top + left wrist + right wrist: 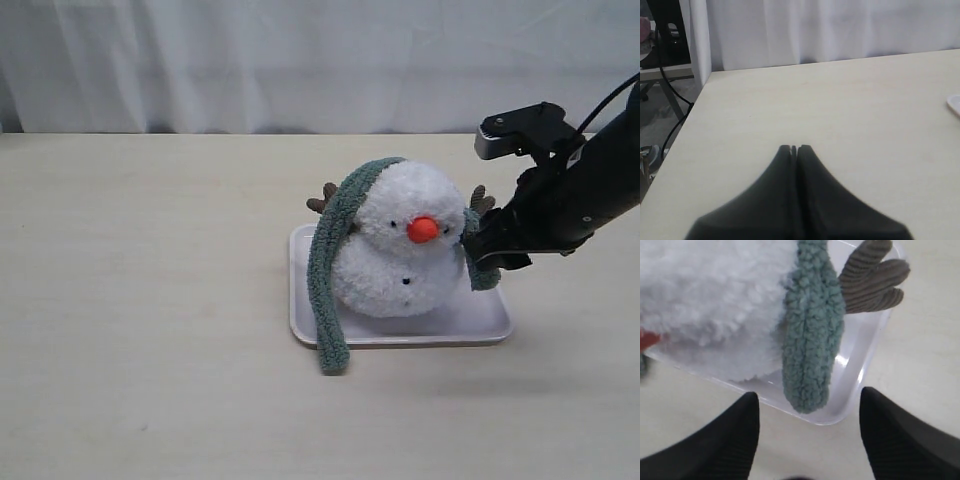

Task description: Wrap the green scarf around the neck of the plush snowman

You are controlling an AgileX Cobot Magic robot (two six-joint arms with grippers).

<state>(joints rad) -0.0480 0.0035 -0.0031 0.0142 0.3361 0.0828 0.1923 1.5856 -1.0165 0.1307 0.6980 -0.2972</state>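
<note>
The scarf (330, 270) is laid over the back of the snowman (395, 250), up near the top of the head. It is not yet down in the neck (372, 245). So the step in hand is judged to be the draping, and the wrapping is only partly done.

The snowman is sat on a white tray (480, 325) in the middle of the table (150, 300). One long end of the scarf is hung down the left side in the exterior view, past the tray's edge and onto the table. The short end is hung on the other side, just under a brown twig arm (872, 277).

The right gripper (809, 394) is seen right by that short end. Its jaws are part open and nothing is pinched. The left gripper (794, 148) is pressed together, with nothing in it, and is held over bare table far from the tray.

Next, it is thought an end must be pinched and pulled across the front, under the orange nose (423, 230). The scarf must also be slid down off the head.

The scarf looks soft, fuzzy and dull green. It may slip or bunch up when it is pulled.
</note>
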